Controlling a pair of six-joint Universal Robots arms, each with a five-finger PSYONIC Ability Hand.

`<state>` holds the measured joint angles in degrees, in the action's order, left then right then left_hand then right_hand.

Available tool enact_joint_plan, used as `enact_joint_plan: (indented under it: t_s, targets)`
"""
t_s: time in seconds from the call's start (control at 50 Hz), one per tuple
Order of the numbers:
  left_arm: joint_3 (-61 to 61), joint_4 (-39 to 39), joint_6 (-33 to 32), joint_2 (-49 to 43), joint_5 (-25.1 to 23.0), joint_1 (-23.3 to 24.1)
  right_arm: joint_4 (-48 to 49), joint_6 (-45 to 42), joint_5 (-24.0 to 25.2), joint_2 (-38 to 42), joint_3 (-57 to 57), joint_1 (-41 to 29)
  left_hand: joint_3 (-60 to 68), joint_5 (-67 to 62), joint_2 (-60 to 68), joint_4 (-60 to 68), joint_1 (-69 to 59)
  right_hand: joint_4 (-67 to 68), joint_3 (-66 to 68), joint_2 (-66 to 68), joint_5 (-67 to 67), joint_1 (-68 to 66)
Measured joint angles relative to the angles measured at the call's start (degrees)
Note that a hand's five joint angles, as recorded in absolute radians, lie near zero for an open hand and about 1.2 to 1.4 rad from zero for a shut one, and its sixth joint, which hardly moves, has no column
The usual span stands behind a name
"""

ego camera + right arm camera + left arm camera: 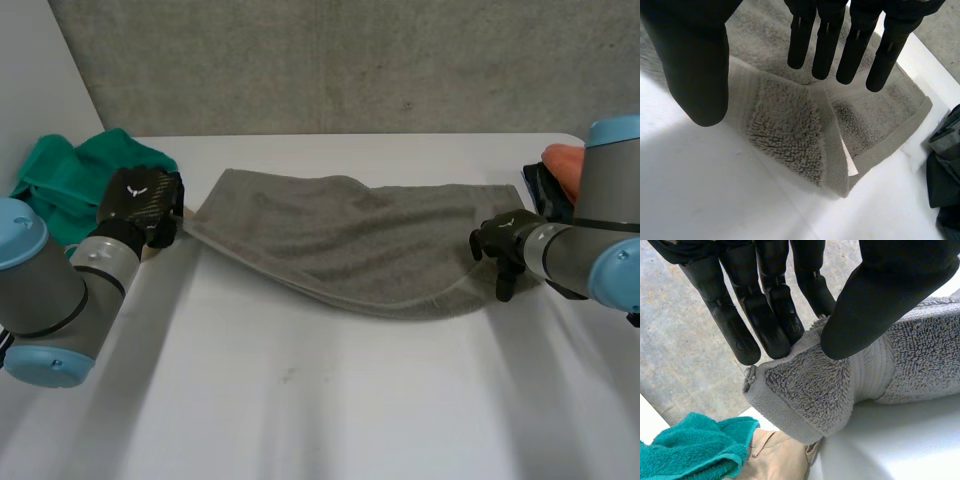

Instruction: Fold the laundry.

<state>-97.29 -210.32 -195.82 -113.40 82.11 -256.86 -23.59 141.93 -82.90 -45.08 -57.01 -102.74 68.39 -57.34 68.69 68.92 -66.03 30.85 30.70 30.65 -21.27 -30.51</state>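
Left robot hand (pixel 890 295), pinching grey towel (pixel 810 390) corner

One grey towel (pixel 350 240), one green cloth (pixel 70 180), one beige garment (pixel 775 455), one dark garment (pixel 942 170), one white table (pixel 300 400).

Light soft, diffuse, rather dim, from overhead. Grey towel (pixel 350 245) casts faint soft-edged shadow on white table (pixel 300 400) under its lifted near edge.

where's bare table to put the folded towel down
The broad white table in front of the grey towel, between the two arms, is bare; so is a narrow strip behind it. Crowded: green cloth by the left hand, dark clothes by the right hand.
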Motion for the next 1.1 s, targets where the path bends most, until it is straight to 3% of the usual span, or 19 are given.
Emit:
enact_joint_plan:
  t_s: [0.14, 0.26, 0.44, 0.62, 0.7, 0.82, 0.94, 1.1]
  targets:
    - [-0.15, 0.01, 0.0, 0.28, -0.02, -0.15, 1.49, -1.11, -0.47, 3.39, 2.74, 0.01, 0.0, 0.0, 0.0, 0.0, 0.0, 2.52, 2.78, 2.52, -2.55, -2.39]
    - [-0.5, 0.29, 0.01, 0.61, -0.06, -0.22, 1.75, -1.29, 0.1, 3.75, 2.68, 0.43, 0.0, 0.0, 0.0, 0.0, 0.0, 32.32, 32.45, 33.0, -31.81, -32.76]
    - [-2.09, 5.66, -0.54, 3.96, -0.4, -0.79, 0.59, -1.27, 2.63, -2.73, -2.09, 2.25, 0.0, 0.0, 0.0, 0.0, 0.0, 37.51, 37.06, 36.72, -35.2, -33.64]
    - [-7.28, 26.08, -7.45, 14.58, -3.28, -4.0, -7.71, -10.22, 6.52, -15.75, -14.61, 7.24, 0.0, 0.0, 0.0, 0.0, 0.0, 37.53, 37.06, 36.72, -35.2, -33.64]
    - [-10.9, 40.95, -15.29, 20.24, -6.93, -5.9, -14.58, -20.31, 7.19, -21.42, -22.85, 9.77, 0.0, 0.0, 0.0, 0.0, 0.0, 37.55, 37.07, 36.72, -35.27, -33.64]
    - [-12.35, 53.58, -24.38, 22.19, -9.94, -7.39, -15.35, -26.19, 6.69, -23.19, -27.62, 11.22, 0.0, 0.0, 0.0, 0.01, 0.0, 37.56, 37.07, 36.72, -35.2, -33.64]
    - [-6.84, 52.38, -27.83, 16.99, -10.07, -6.34, -8.43, -21.37, 5.36, -21.07, -25.93, 10.77, 0.0, 0.0, 0.0, 0.01, 0.0, 37.56, 37.07, 36.72, -35.2, -33.64]
    - [10.99, 37.68, -23.86, 0.78, -7.66, -0.31, 7.37, -8.54, 2.86, -18.06, -22.49, 7.69, 0.0, 0.0, 0.0, 0.02, 0.0, 37.56, 37.07, 36.72, -35.2, -33.64]
